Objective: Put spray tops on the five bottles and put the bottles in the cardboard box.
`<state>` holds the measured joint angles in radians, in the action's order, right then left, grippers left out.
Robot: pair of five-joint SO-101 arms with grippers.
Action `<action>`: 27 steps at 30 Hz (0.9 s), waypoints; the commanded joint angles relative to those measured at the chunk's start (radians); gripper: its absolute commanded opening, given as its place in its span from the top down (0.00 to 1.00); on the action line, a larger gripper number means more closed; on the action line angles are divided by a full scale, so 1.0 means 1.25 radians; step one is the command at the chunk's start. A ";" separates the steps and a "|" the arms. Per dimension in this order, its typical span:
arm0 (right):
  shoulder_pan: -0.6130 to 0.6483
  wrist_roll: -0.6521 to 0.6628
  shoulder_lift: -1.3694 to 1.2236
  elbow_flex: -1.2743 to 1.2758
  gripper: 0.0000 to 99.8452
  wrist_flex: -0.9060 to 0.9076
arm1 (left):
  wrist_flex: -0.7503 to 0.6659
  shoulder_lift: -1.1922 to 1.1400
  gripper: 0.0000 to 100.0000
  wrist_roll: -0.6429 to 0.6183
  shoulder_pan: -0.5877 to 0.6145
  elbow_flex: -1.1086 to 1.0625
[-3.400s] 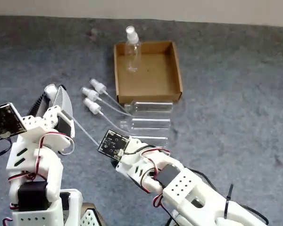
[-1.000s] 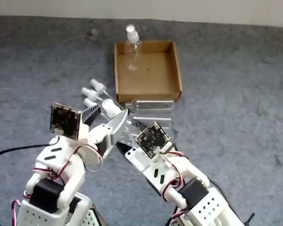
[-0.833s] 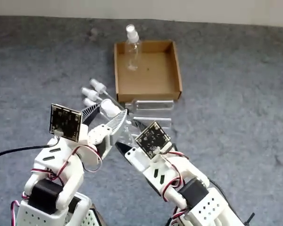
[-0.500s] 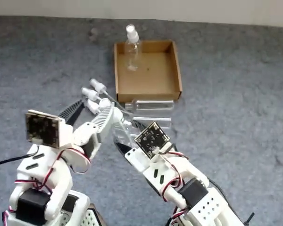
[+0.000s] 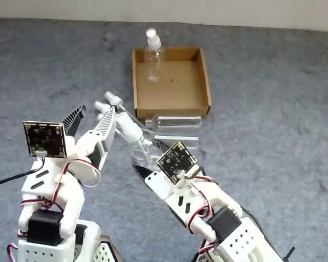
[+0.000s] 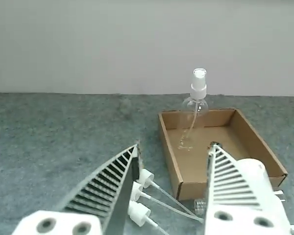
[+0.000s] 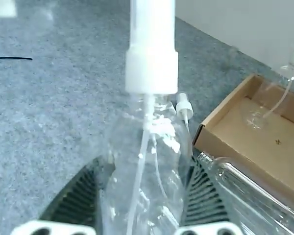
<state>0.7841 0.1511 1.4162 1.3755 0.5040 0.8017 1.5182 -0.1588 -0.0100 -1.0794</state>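
Note:
My right gripper (image 7: 144, 169) is shut on a clear bottle (image 7: 147, 147) held upright, with a white spray top (image 7: 152, 63) sitting on its neck. In the high view this capped bottle (image 5: 134, 144) stands between the two arms. My left gripper (image 5: 93, 115) hangs open just left of that spray top (image 5: 126, 126), holding nothing. One capped bottle (image 5: 152, 57) stands in the cardboard box (image 5: 202, 82) at its far left corner. Three uncapped bottles (image 5: 175, 123) lie in front of the box. Loose spray tops (image 6: 139, 193) lie left of them.
Grey carpet covers the table, with open room right of the box and along the far left. A pale wall runs behind the box (image 6: 257, 147). A black cable (image 7: 10, 58) lies on the carpet to the left.
My left gripper opened, let go of the spray top on the held bottle, and drew back to the left. The right arm lifted the bottle.

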 commanded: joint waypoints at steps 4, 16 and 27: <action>0.006 -0.004 0.015 -0.008 1.00 0.001 | -0.027 0.006 0.82 0.006 -0.035 0.004; 0.006 -0.004 0.015 -0.008 1.00 0.001 | -0.027 0.006 0.82 0.001 0.045 0.091; 0.006 -0.004 0.015 -0.007 1.00 0.001 | -0.029 0.006 0.82 0.076 -0.101 -0.001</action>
<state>0.7841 0.1511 1.4162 1.3771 0.5056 0.7956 1.5275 -0.1051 -0.0974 -1.0717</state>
